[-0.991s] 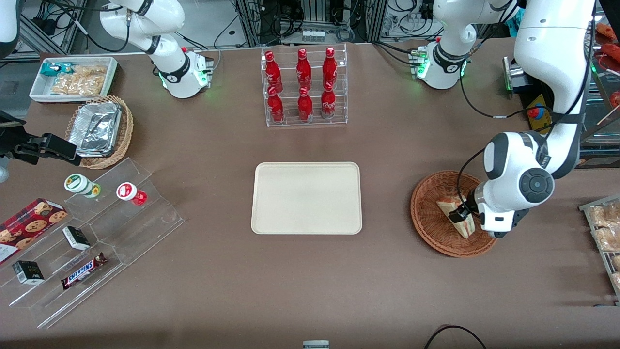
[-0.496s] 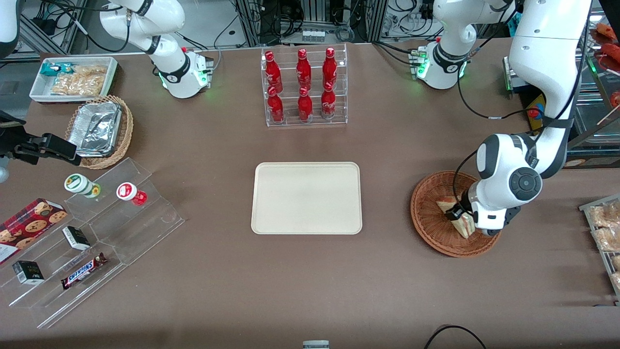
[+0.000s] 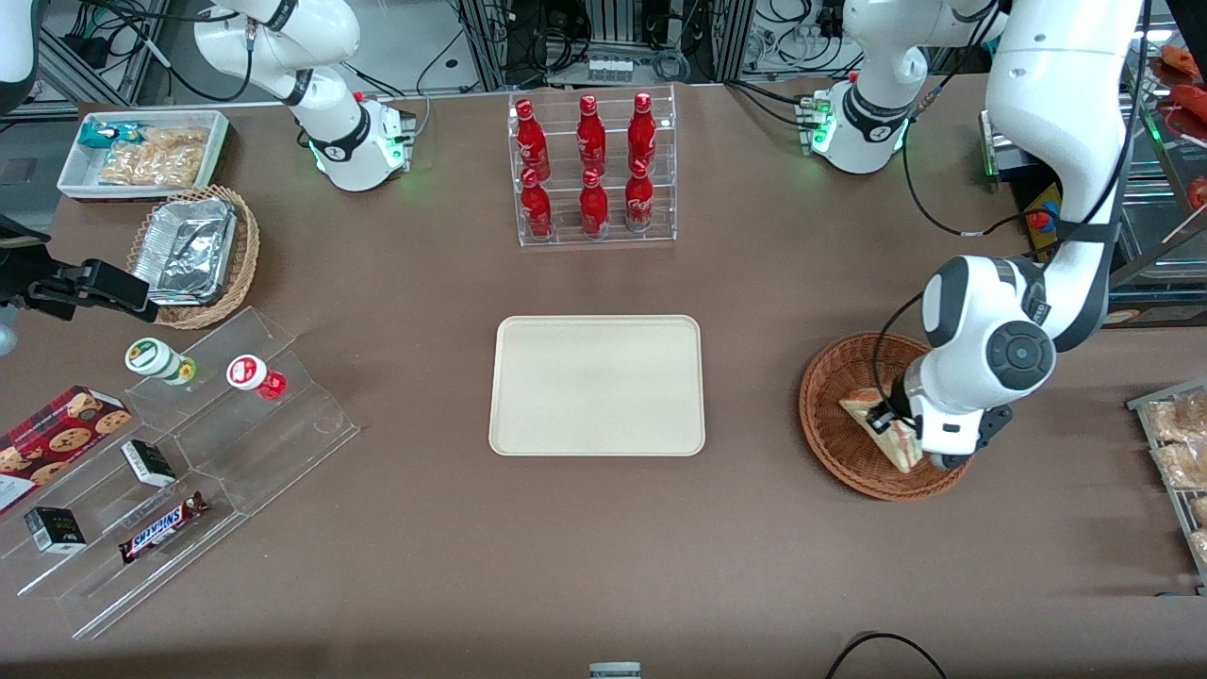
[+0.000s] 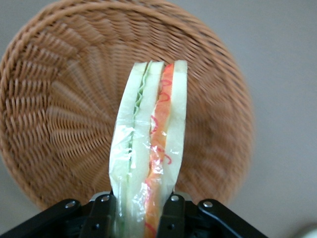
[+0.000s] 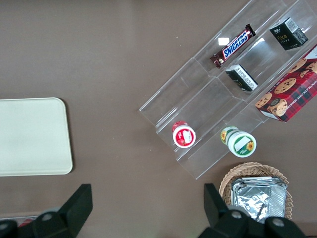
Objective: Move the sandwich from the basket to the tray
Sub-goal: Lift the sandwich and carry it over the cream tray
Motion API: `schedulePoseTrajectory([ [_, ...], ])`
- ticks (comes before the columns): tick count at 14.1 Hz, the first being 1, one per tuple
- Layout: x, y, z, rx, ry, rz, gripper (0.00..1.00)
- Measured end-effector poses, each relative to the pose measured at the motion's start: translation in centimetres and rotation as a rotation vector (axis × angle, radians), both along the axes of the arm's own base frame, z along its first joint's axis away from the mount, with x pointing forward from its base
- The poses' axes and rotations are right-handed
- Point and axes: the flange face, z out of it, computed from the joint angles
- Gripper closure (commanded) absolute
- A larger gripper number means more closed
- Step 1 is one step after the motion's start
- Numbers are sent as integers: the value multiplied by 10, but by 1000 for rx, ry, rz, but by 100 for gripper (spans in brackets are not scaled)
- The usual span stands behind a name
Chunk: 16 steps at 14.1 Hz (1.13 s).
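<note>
Left gripper is over the reddish-brown basket, at the working arm's end of the counter. Fingers are clamped on the sandwich: one black finger on each bread face, gripping the wedge at one end. The rest of the wedge projects out from between the fingers over the basket's woven floor.

Sandwich layers in the wrist view: white bread, a green strip along one side, an orange-red strip along the other, clear film wrinkled over all.

Front view: sandwich sits within the basket's outline, tilted, its pale point toward the front camera and its filling edge under the wrist housing. Cannot tell whether it touches the wicker or hangs just clear of it.

Tray lies mid-counter, well apart from the basket, toward the parked arm's end from it. Rack of red bottles stands farther from the front camera than the tray.
</note>
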Motion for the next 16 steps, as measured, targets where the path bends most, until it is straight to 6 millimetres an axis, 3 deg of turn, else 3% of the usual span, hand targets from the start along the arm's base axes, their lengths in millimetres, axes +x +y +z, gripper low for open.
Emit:
schedulePoseTrajectory([
  [3,-7,-88,51,5,16,-132,71],
  [5,-22,-153,60,-1,1,-228,70],
  [9,-58,-274,25,-6,15,-404,70],
  [11,-74,-321,-2,-6,27,-469,70],
  [14,-88,-366,-35,-10,33,-526,70],
  [16,-91,-384,-50,-17,27,-545,70],
])
